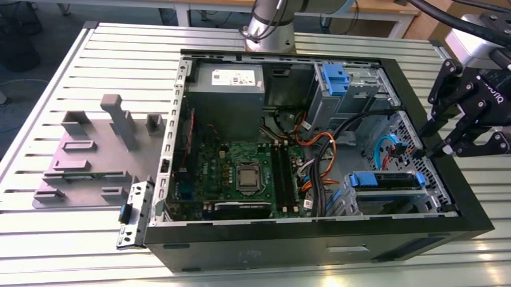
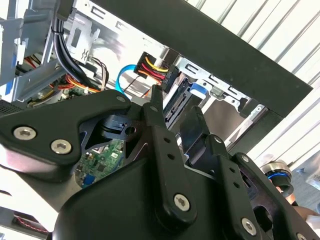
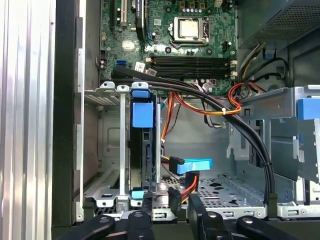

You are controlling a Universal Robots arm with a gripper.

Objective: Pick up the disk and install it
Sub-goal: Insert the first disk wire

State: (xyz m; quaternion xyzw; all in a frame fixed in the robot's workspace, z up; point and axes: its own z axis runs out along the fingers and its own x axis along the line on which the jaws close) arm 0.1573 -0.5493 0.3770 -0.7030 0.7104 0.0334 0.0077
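Open PC case [image 1: 319, 239] on the slatted desk [image 1: 48, 251], disk [image 1: 383, 181] parked on edge in the grey drive cage [image 1: 435, 194] down at the exterior view's right. Gripper [image 1: 441, 143] hanging just over that side's rim, spread wide, gripping nothing. First wrist view stares at the disk's connector end, loose blue plug [image 3: 196, 164] just beside it; exterior view adds a grey fixture block [image 1: 88, 161] outside the case.

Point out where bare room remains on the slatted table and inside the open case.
Free: the slatted metal table between the grey fixture block and its far edge, and the strip beside the black computer case. Inside, the perforated floor is partly bare. Crowded: orange and black cables between the green motherboard and the blue-bracketed drive bay, near the claw.
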